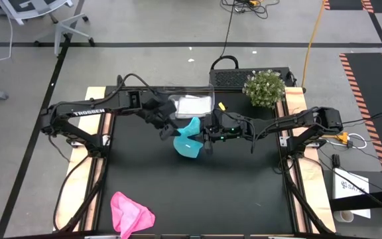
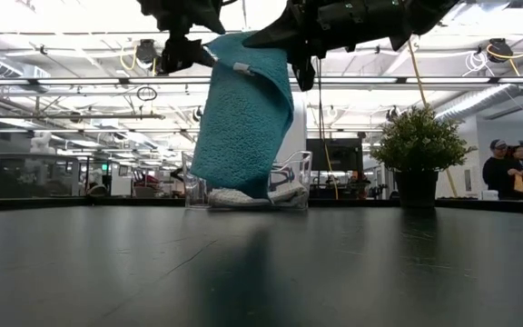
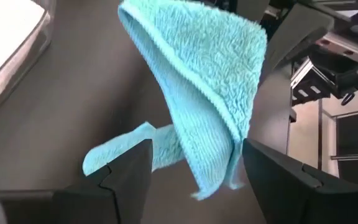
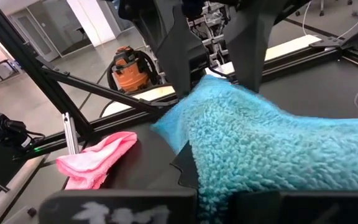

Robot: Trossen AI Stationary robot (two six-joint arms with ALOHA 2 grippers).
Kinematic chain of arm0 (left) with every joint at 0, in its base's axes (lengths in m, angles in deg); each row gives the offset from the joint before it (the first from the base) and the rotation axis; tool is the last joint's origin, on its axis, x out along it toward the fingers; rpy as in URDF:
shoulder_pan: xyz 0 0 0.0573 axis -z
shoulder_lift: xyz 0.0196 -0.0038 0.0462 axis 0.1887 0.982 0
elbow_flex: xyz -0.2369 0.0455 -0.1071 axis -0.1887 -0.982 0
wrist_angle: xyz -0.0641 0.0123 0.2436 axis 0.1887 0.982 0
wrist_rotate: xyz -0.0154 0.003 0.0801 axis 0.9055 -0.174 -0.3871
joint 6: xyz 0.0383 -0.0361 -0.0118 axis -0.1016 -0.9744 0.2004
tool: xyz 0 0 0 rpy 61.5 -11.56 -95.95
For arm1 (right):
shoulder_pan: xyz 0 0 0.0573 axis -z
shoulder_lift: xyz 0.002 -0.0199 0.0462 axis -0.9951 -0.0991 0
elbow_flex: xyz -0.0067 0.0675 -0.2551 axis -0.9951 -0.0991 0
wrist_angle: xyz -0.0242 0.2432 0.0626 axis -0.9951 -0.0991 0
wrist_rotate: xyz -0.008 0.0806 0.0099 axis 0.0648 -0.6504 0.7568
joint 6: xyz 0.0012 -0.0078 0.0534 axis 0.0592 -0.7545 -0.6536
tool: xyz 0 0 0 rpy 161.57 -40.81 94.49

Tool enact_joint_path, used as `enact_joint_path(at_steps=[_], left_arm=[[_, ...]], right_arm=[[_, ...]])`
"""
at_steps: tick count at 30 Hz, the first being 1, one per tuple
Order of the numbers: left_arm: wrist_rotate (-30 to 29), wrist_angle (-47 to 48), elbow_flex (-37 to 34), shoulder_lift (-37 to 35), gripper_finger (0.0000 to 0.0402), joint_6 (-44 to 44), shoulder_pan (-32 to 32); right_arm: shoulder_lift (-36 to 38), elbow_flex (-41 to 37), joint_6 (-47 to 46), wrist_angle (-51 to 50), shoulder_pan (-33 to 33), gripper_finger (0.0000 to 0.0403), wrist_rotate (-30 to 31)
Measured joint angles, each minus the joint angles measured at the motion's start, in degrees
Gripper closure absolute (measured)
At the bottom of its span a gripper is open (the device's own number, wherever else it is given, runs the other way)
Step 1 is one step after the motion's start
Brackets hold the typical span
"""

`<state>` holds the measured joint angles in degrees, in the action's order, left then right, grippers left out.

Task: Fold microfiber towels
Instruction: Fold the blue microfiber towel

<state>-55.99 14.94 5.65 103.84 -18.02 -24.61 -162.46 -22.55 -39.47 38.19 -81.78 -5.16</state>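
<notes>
High view shows the teal towel [image 1: 188,139] hanging in the air above the middle of the black table [image 1: 197,192], pinched by the right gripper [image 1: 207,141], whose 2 fingers are pressed together on it. The left gripper [image 1: 166,128] sits just beside the cloth with its fingers [image 3: 126,177] spread, apart from the fabric. The pink towel [image 1: 130,214] lies crumpled at the table's near edge. A pale towel [image 1: 192,104] rests in the clear tub [image 2: 302,177].

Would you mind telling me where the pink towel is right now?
In the high view, the pink towel lies crumpled at the table's near-left edge, well away from the teal towel at the middle.
</notes>
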Motion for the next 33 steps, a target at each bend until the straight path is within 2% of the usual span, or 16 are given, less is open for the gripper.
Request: enact_joint_path(at_steps=[4, 7, 11, 16, 18, 22, 33], left_arm=[[-0.01, 0.05, 0.0, 0.0, 0.0168, 0.18, 0.0], [0.38, 1.76, -0.02, 0.0, 0.0198, 0.21, 0.42], [-0.33, 2.99, -0.02, 0.0, 0.0262, 0.5, 1.28], [-0.76, 2.92, -0.02, -0.16, 0.0365, 1.8, 1.46], [-1.61, 2.9, -0.02, -0.17, 0.0391, 2.35, 1.47], [-3.44, 2.33, -0.02, -0.17, 0.0392, 2.59, 1.46], [-3.77, -0.14, -0.04, -0.2, 0.0394, 0.69, 1.49]], right_arm=[[0.0, 0.0, -0.01, 0.0, 0.0, 0.0403, 0.0], [0.0, 0.0, -0.01, 0.0, 0.01, 0.0403, 0.17], [0.0, 0.0, -0.01, -0.02, -0.01, 0.0403, 0.22], [0.0, 0.0, 0.12, -0.02, 0.01, 0.0403, 0.24], [0.0, 0.0, 0.12, -0.02, -0.01, 0.0403, 0.24], [0.0, 0.0, 0.12, -0.02, 0.01, 0.0403, 0.26], [0.0, 0.02, 0.09, -0.04, 0.0, 0.0403, 0.27]])
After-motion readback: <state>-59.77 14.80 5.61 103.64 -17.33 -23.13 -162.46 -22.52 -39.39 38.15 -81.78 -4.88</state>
